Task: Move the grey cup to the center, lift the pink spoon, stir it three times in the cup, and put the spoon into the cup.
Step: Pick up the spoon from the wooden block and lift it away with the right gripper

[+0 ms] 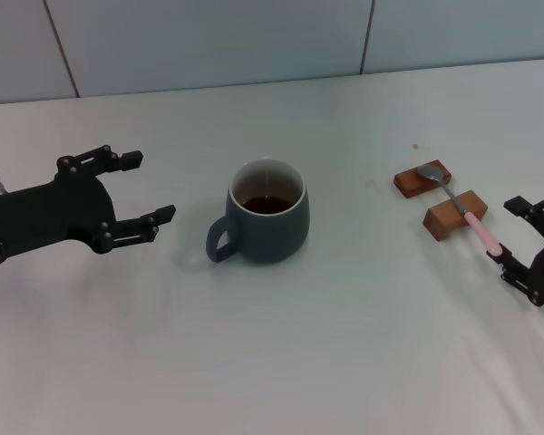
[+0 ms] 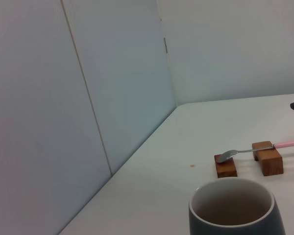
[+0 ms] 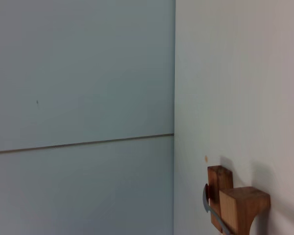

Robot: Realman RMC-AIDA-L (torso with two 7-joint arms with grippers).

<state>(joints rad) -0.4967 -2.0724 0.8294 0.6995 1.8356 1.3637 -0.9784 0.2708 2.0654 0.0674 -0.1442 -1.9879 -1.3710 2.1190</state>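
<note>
The grey cup [image 1: 267, 211] stands upright at the table's middle, handle toward my left, dark liquid inside; it also shows in the left wrist view [image 2: 233, 209]. My left gripper [image 1: 143, 188] is open and empty, a short way left of the cup's handle. The pink spoon [image 1: 457, 205] lies across two brown wooden blocks [image 1: 440, 198] at the right, bowl at the far end, pink handle pointing near; it also shows in the left wrist view [image 2: 262, 148]. My right gripper [image 1: 515, 232] is open at the right edge, beside the handle's tip, apart from it.
The white table [image 1: 344, 344] runs back to a pale panelled wall [image 1: 208, 45]. A small brown spot [image 1: 415, 146] marks the table behind the blocks. The blocks also show in the right wrist view [image 3: 235, 204].
</note>
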